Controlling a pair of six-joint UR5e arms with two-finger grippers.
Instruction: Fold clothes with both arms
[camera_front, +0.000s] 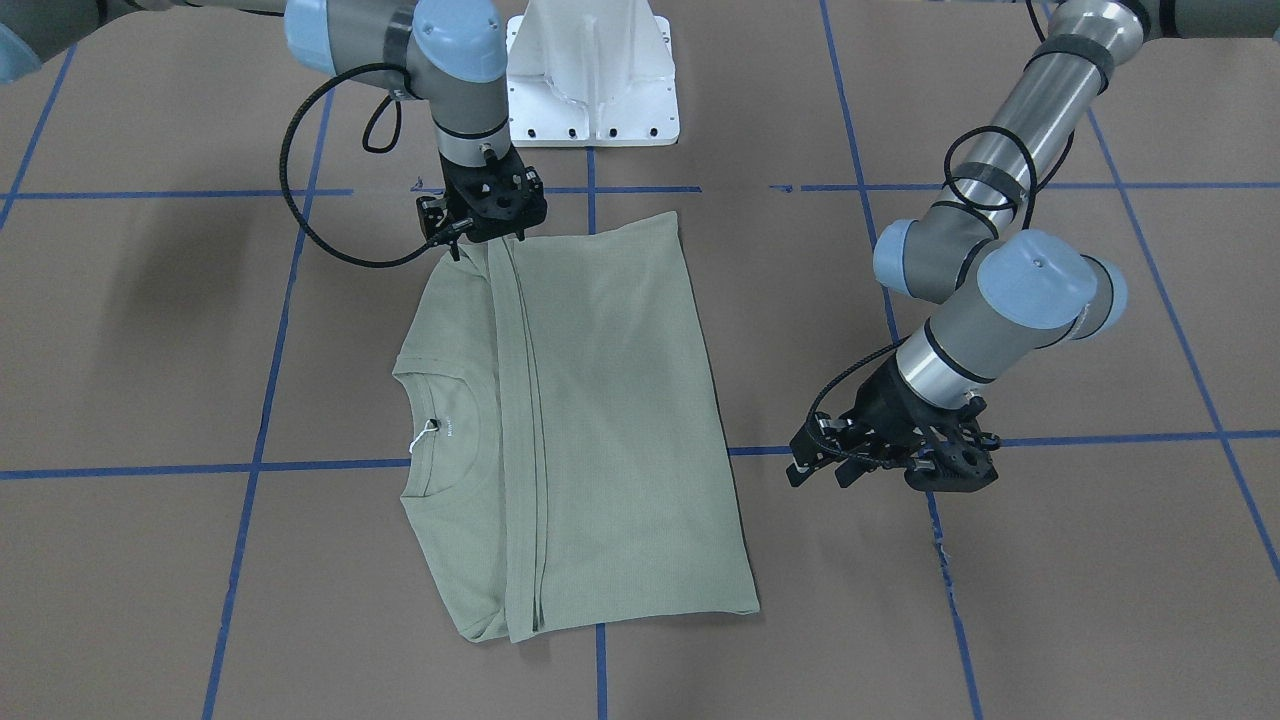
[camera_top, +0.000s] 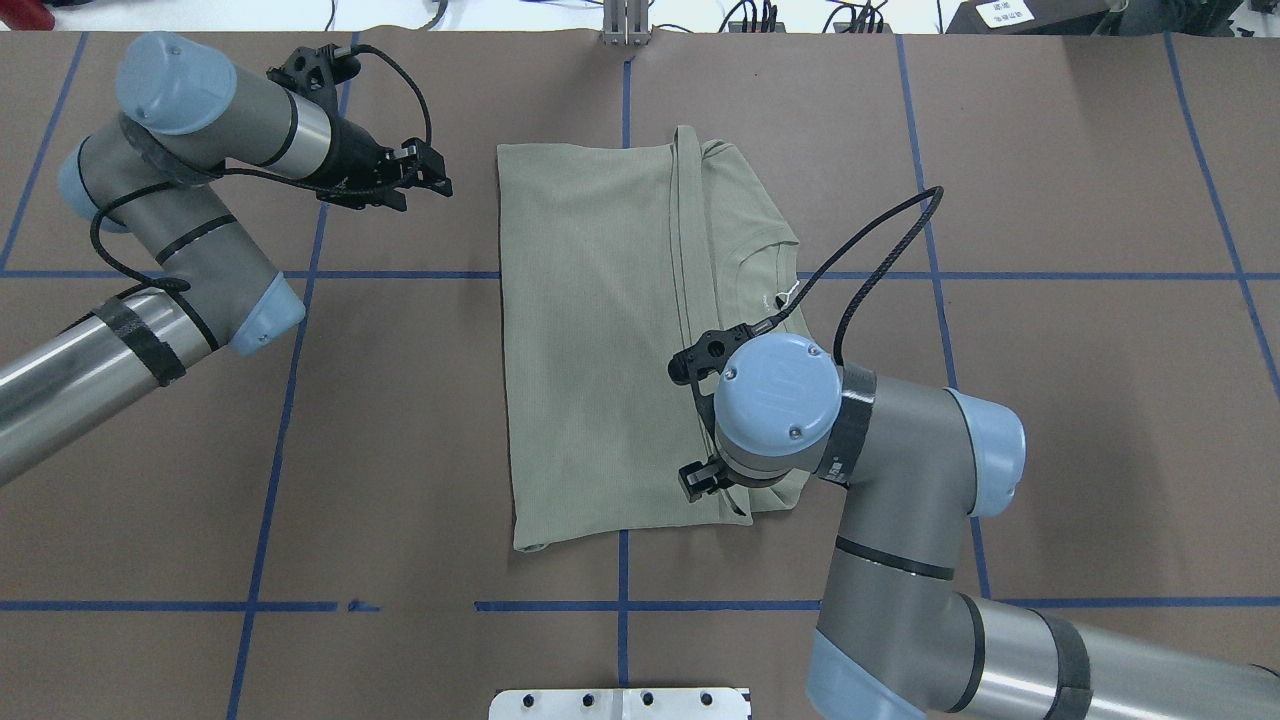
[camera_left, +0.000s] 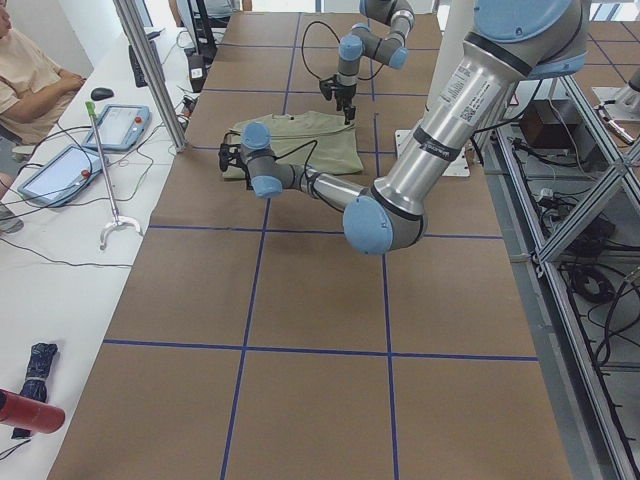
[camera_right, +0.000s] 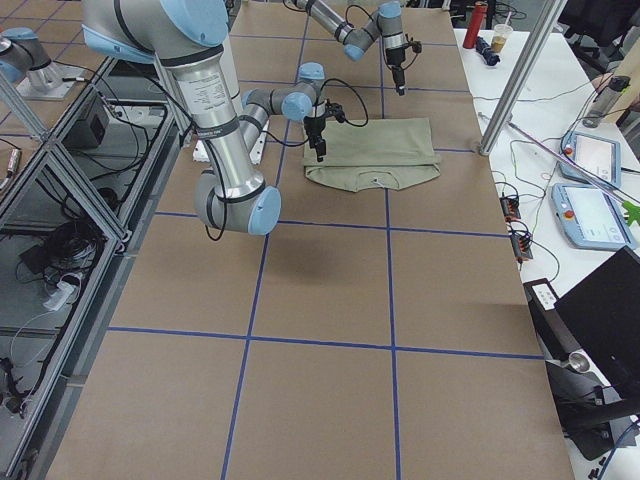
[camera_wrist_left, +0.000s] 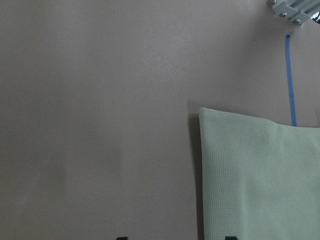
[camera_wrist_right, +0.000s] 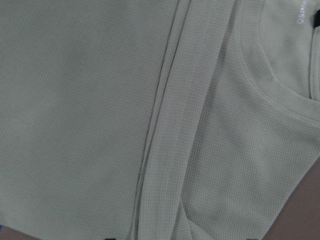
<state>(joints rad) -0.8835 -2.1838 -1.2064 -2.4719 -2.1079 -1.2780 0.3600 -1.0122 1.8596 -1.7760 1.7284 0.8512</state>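
The pale sage-green shirt lies flat on the brown table, one side folded over so a narrow strip runs down its middle; collar and white tag string still show. It also shows in the overhead view. My right gripper hangs open low over the shirt's edge nearest the robot; its wrist view is filled with the ribbed cloth. In the overhead view it is mostly hidden under its wrist. My left gripper is open and empty, off the shirt's far corner, above bare table.
The white pedestal stands at the robot's edge of the table, just behind the shirt. Blue tape lines grid the brown surface. A side bench with tablets, a metal post and a seated person lie beyond the table's far edge.
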